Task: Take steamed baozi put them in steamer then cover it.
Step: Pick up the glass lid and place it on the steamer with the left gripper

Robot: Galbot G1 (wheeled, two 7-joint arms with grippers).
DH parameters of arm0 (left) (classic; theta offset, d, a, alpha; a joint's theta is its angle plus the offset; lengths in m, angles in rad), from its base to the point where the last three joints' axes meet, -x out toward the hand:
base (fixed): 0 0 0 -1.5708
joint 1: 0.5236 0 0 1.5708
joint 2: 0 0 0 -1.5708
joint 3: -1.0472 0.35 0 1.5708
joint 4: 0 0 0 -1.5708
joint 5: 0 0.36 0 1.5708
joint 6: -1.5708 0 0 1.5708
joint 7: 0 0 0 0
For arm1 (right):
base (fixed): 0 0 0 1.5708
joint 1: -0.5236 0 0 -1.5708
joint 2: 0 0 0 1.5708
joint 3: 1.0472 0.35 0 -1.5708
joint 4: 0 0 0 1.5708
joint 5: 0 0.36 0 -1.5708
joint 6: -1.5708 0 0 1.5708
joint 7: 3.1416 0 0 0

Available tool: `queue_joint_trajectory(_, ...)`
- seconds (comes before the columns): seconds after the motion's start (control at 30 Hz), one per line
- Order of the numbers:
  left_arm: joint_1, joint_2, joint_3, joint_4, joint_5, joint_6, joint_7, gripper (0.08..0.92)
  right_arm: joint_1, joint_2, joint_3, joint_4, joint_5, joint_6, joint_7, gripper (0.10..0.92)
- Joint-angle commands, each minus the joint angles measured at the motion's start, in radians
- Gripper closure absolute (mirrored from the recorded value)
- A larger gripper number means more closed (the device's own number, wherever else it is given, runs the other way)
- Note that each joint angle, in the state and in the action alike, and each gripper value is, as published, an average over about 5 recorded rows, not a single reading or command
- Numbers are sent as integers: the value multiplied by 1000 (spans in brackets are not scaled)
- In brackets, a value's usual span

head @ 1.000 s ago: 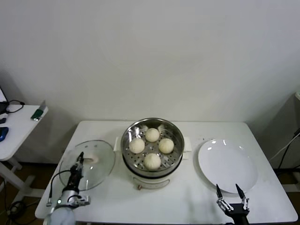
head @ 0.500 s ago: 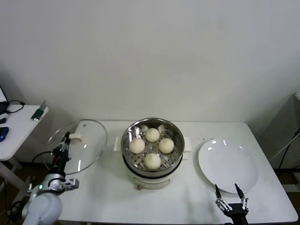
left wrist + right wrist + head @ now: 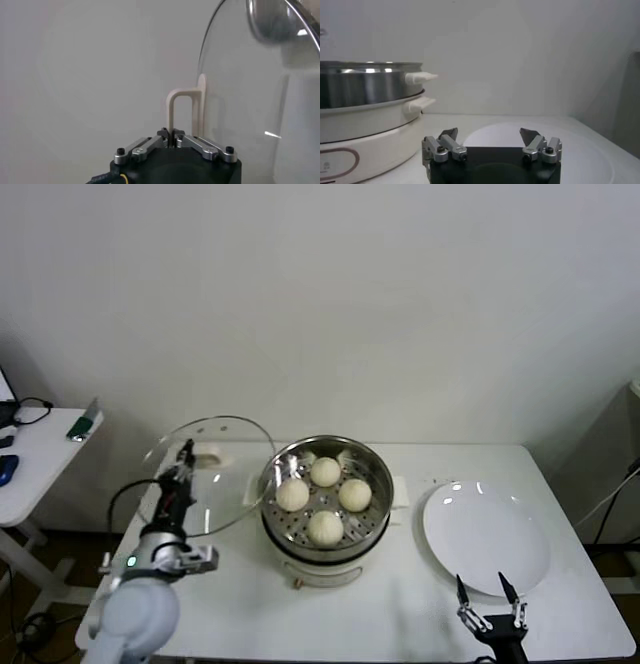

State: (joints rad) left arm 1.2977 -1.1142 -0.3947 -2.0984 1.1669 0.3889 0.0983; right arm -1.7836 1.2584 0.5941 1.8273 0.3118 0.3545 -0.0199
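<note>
While tilted on edge, cover [image 3: 212, 474] beside steamer [image 3: 325, 496]

My right gripper [image 3: 487, 609] sits at the head view's bottom edge, so its body and arm are cut off there. In my left wrist view the cover [image 3: 260, 90] runs off the frame, so only part of its glass shows. In my right wrist view the steamer [image 3: 367, 107] is cropped at the edge, its inside hidden by the steel wall.
</note>
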Motion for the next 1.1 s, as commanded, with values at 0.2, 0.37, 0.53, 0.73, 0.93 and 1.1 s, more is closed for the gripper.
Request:
queue_joint_trajectory(0.2, -193, -226, 374, 15, 282, 179, 178, 862, 12, 8, 3, -19, -10, 7, 10, 203)
queue_joint_trajectory(0.37, -179, -342, 417, 60, 402, 174, 181, 862, 17, -2, 11, -21, -8, 8, 18, 203)
queue_joint_trajectory(0.53, -151, -461, 447, 101, 513, 148, 174, 862, 20, -15, 14, -21, -5, 12, 23, 203)
queue_joint_trajectory(0.73, -145, -502, 459, 154, 549, 140, 166, 862, 30, -13, 11, -24, -5, 12, 24, 203)
queue_joint_trajectory(0.93, -160, -513, 458, 203, 558, 140, 157, 862, 34, -8, 9, -35, -6, 18, 25, 203)
queue_joint_trajectory(1.1, -163, -507, 453, 230, 562, 143, 163, 862, 34, -10, 12, -40, -6, 23, 26, 203)
